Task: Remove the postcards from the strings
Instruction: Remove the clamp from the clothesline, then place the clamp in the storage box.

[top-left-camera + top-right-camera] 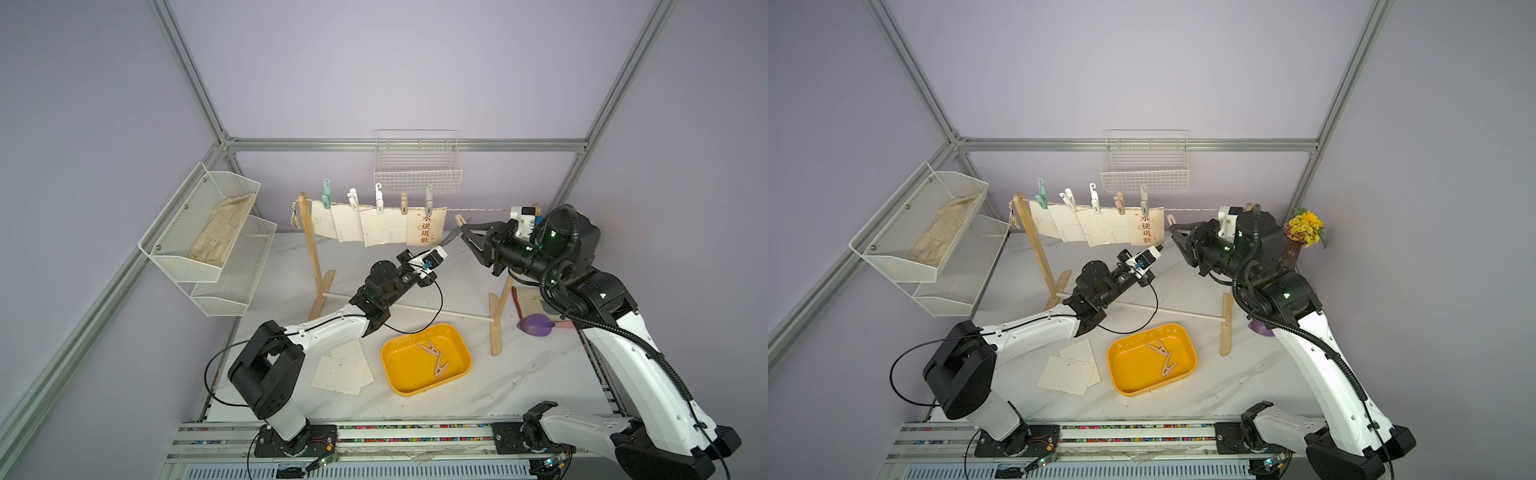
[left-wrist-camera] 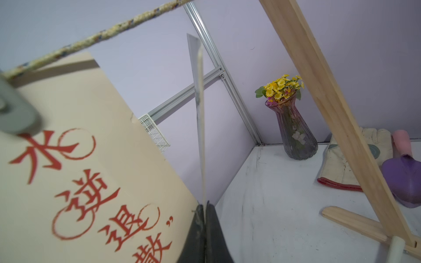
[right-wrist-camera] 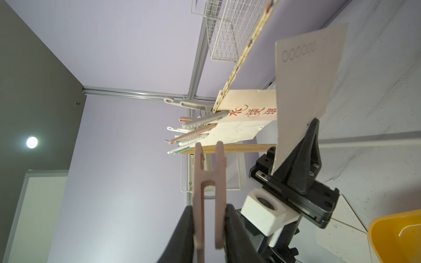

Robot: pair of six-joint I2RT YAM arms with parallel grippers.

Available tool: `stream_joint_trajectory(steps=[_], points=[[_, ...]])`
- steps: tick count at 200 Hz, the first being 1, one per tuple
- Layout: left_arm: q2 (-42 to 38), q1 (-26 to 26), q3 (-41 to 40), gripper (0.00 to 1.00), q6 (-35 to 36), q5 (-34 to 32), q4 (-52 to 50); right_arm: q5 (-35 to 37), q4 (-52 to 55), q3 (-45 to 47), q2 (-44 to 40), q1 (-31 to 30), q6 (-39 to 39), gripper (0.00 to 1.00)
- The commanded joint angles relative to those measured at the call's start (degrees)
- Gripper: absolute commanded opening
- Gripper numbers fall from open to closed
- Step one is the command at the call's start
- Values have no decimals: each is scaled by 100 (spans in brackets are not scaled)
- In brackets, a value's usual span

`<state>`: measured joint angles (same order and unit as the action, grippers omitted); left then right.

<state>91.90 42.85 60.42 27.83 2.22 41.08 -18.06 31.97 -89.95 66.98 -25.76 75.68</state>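
Loose postcards [image 1: 340, 374] lie on the table [image 1: 519, 374] beside the yellow tray [image 1: 419, 392]. Farther on, left gripper [image 2: 204, 211] clamps a freed postcard [image 3: 303, 91]; right gripper [image 3: 209, 209] pinches the pink clothespin [image 3: 198, 193], apparently clear of the rope [image 1: 478, 210]. Next: deposit both, then address the calligraphy postcard [image 1: 424, 229] still pegged.

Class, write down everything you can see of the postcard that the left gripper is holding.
The postcard is a thin, stiff-looking cream card, rectangular, with a printed row of small circles near one corner and a faint dotted line down its face. The left gripper is shut on one corner, holding it tilted in the air. It is clear of the rope, unpinned, near the calligraphy card. In the left wrist view it shows edge-on.
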Motion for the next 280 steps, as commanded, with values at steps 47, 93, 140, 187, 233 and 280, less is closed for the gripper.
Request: stream_joint_trajectory(steps=[47, 93, 140, 187, 233, 280], points=[[-1737, 293, -826, 0, -1533, -804, -1613, -821, -246, -52, -565, 27, -2003, 29], [-3489, 299, -856, 0, -2901, -1179, -4584, -463, 268, 595, -1094, 27, -3275, 29], [-5420, 294, -1430, 0, -5263, -1614, -6212, -789, 64, 2128, -1269, 27, -3851, 29], [-6526, 298, -2004, 0, -7340, -2093, -7390, -905, -382, 3688, -1191, 10, -3939, 29], [-6574, 286, -2316, 0, -8316, -1729, -7904, -880, -704, 4635, -1040, -39, -3903, 29], [-6543, 294, -2478, 0, -9022, -1431, -8430, -941, -706, 4955, -1026, -175, -3916, 30]])
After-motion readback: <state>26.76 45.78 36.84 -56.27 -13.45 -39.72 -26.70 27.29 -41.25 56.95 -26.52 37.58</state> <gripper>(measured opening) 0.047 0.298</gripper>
